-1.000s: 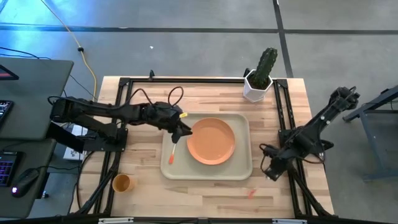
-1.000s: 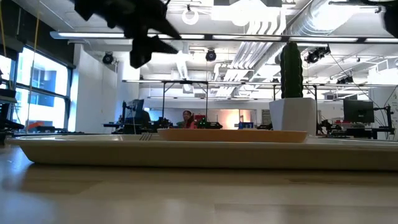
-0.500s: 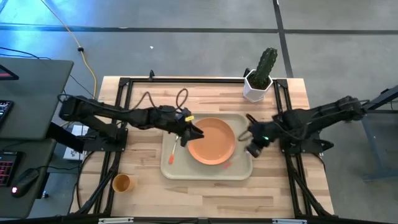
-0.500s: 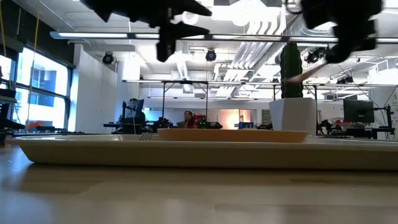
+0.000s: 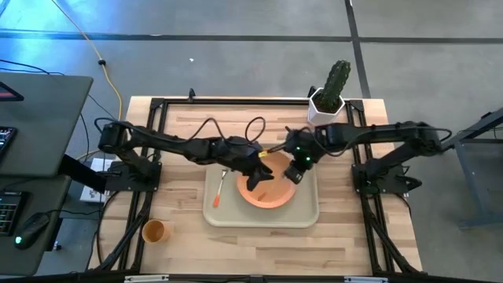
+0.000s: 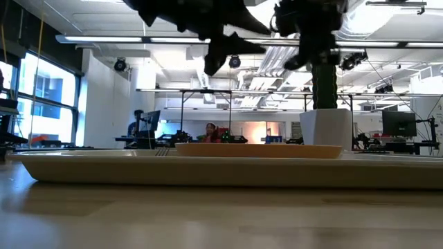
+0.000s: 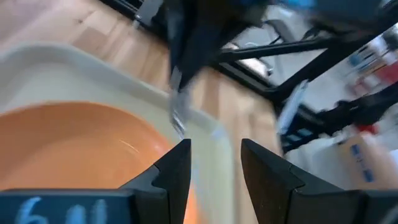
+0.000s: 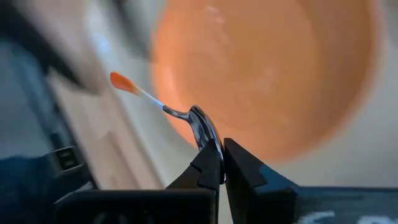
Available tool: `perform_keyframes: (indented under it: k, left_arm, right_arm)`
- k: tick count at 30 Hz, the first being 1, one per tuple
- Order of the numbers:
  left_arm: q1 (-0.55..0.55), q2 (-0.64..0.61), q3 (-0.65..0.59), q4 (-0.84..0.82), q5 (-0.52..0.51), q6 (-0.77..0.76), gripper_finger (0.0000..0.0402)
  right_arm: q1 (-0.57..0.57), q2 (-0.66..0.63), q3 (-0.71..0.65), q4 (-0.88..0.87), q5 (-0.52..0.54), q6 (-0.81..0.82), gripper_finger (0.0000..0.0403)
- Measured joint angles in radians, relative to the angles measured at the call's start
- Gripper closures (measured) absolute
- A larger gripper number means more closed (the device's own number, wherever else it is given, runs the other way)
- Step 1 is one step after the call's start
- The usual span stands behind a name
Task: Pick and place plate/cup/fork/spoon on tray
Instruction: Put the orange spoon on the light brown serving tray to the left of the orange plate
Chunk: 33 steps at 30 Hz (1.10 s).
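Observation:
The beige tray (image 5: 306, 206) lies mid-table with the orange plate (image 5: 271, 192) on it. The fork (image 5: 219, 189) lies on the tray's left part, its orange handle toward the near edge. The small orange cup (image 5: 153, 231) stands on the table near the near left corner. My right gripper (image 5: 295, 170) hangs over the plate's far right rim, shut on the spoon (image 8: 163, 106). My left gripper (image 5: 257, 178) hovers open and empty over the plate's left part; its fingers also show in the left wrist view (image 7: 214, 168). My right gripper pinches the spoon's metal bowl (image 8: 200, 126) between its two fingers, coming from above. The thin handle sticks out ahead of the fingertips to its orange end (image 8: 121, 81). The spoon is lifted clear, above the plate (image 8: 267, 68) and the tray.
A white pot with a green cactus (image 5: 328, 98) stands at the far right, just beyond the right arm. Black frame rails run along the table's edges. The two grippers are close together over the plate. Bare wood shows near the table's near edge (image 5: 259, 248).
My right gripper has gone from the table's near right toward the far left, over the plate, carrying the spoon, which it already held in the air by the tray's near right corner. My left gripper has gone rightward from the tray's left part to over the plate.

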Motion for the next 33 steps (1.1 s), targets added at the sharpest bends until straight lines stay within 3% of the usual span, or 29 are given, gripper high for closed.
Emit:
perform_keyframes:
  k: [3,13,26,33]
  left_arm:
    - [0.002,0.03,0.0,-0.018,0.004,0.051,0.0271]
    - [0.03,0.049,-0.001,-0.041,0.153,-0.003,0.0277]
    - [0.06,0.053,-0.001,-0.093,0.18,0.03,0.0395]
    - [0.063,0.04,-0.001,-0.1,0.167,-0.018,0.0375]
  right_arm:
    - [-0.022,0.027,0.0,0.066,-0.054,-0.074,0.0403]
    - [-0.047,0.05,-0.001,0.128,-0.03,-0.16,0.0403]
    - [-0.038,0.05,-0.001,0.194,-0.006,-0.257,0.0403]
    - [-0.038,0.049,-0.001,0.187,0.037,-0.254,0.0403]
